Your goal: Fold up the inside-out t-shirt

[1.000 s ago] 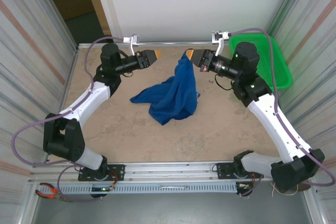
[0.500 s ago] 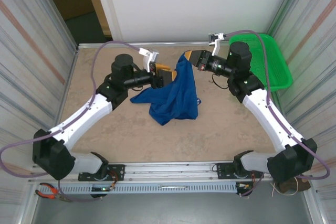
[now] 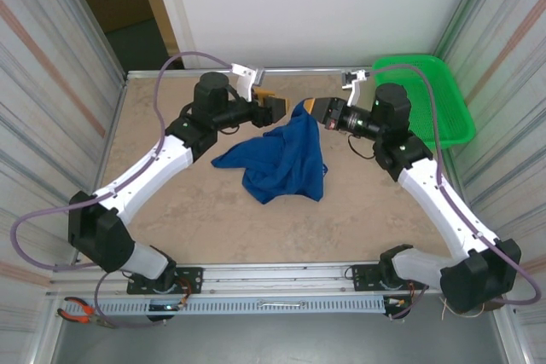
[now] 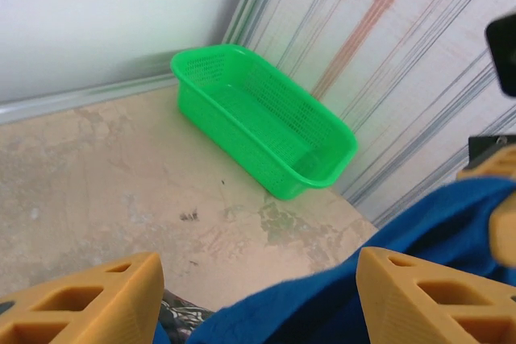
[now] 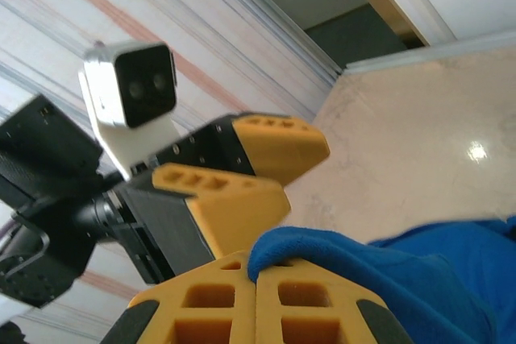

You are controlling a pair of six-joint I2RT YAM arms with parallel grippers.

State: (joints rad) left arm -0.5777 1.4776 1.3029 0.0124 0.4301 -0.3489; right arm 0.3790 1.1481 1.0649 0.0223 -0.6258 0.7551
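Observation:
The inside-out t-shirt (image 3: 281, 155) is a royal-blue crumpled heap on the tan table, with one corner pulled up toward the back. My right gripper (image 3: 315, 110) is shut on that raised corner; in the right wrist view the fold of the shirt (image 5: 387, 279) curls out of the closed jaws of the right gripper (image 5: 256, 278). My left gripper (image 3: 274, 107) hovers open just left of that corner, tips facing the right gripper. In the left wrist view the open left gripper (image 4: 258, 312) has the shirt's blue edge (image 4: 339, 300) just beyond its tips. The left gripper (image 5: 306, 175) stands close beside the right one.
A green mesh basket (image 3: 426, 95) stands at the back right corner; the basket (image 4: 266, 118) lies beyond the left gripper. Ribbed walls close in on both sides and a white wall at the back. Pliers (image 3: 81, 311) lie below the front rail.
My left arm swung from the back left in to the shirt's raised corner, its jaws widening. The right gripper moved down, still gripping the corner.

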